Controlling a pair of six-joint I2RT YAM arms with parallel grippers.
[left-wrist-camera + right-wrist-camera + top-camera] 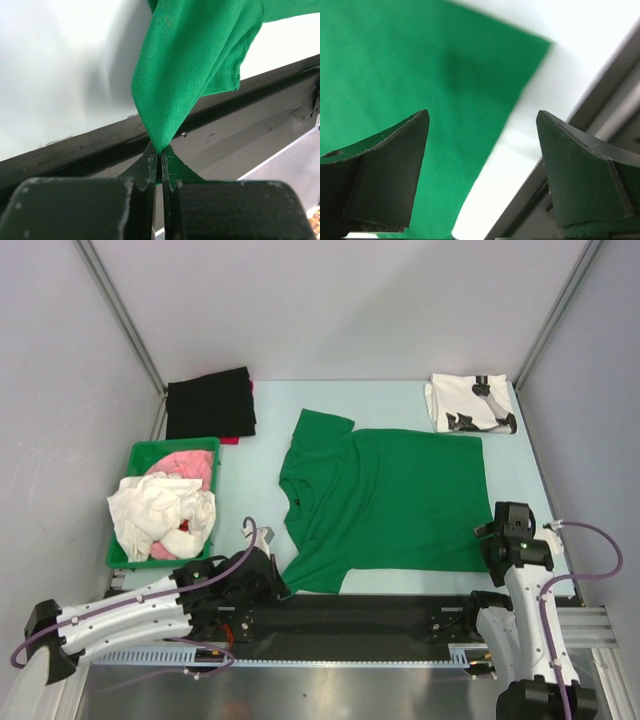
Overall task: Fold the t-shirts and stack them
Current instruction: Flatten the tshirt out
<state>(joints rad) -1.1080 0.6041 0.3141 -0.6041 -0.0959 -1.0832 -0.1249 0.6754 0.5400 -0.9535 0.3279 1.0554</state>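
A bright green t-shirt [385, 502] lies spread on the table, collar to the left. My left gripper [272, 583] is shut on its near-left sleeve corner [172, 100] at the table's front edge. My right gripper [497, 540] is open and empty, hovering over the shirt's near-right hem corner [445, 90]. A folded white t-shirt with black print [472, 403] lies at the far right corner.
A green bin [141, 456] at the left holds pink and white clothes. A folded black garment [210, 403] lies at the far left. The black rail [380, 615] runs along the table's near edge.
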